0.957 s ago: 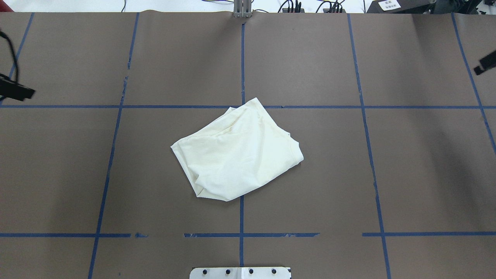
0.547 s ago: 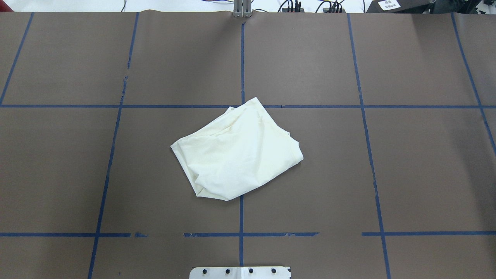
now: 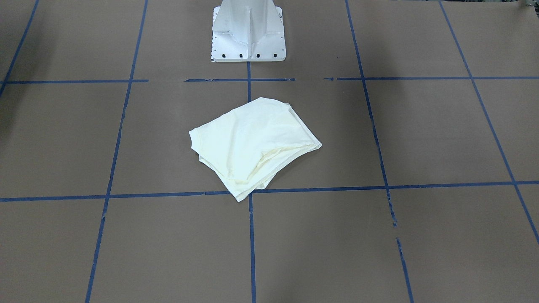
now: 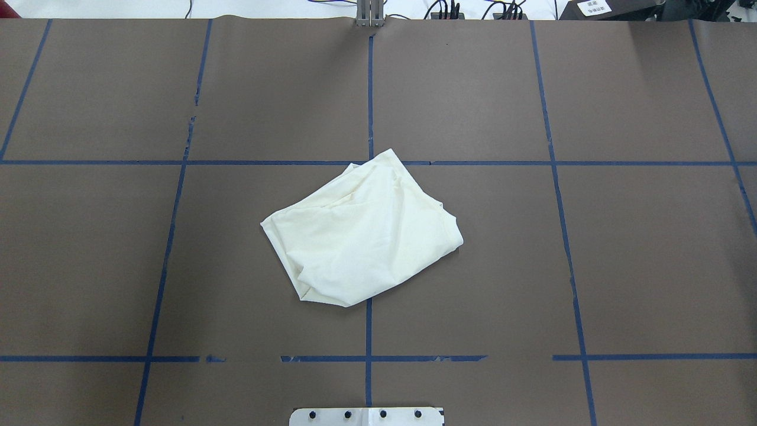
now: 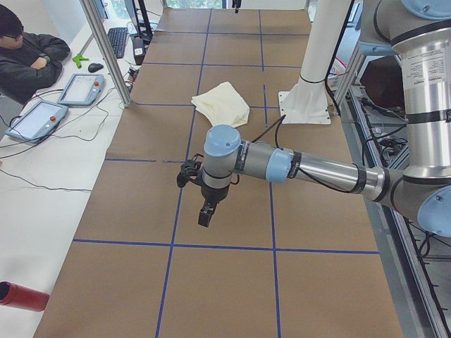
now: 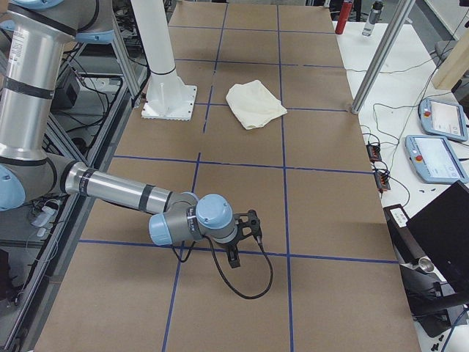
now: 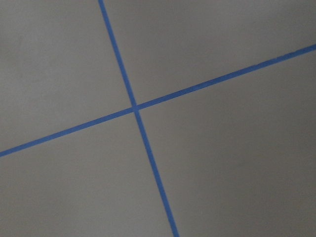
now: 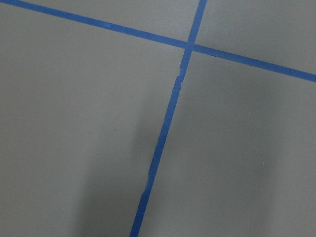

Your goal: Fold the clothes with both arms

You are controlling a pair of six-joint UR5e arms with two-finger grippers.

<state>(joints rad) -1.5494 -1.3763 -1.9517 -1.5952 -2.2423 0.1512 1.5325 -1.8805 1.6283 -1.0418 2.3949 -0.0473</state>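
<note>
The clothes (image 4: pixel 366 236) are one plain cream shirt, folded into a compact, slightly skewed bundle at the table's middle, also seen in the front-facing view (image 3: pixel 252 143) and both side views (image 5: pixel 222 102) (image 6: pixel 255 103). No print shows. Both arms are far from it. The left gripper (image 5: pixel 206 215) hangs over the table's left end, and the right gripper (image 6: pixel 234 260) hangs over the right end. They show only in the side views, so I cannot tell whether either is open or shut. Nothing shows in either one.
The brown table cover (image 4: pixel 532 266) carries a grid of blue tape lines (image 4: pixel 369 331). The white pedestal base (image 3: pixel 248 29) stands at the robot's side. A person (image 5: pixel 28 53) sits beyond the far edge near teach pendants (image 5: pixel 81 88). Both wrist views show only cover and tape.
One second ago both gripper tips showed at the overhead view's left and right edges. Both have since moved outward and left that view. The shirt has not moved.
</note>
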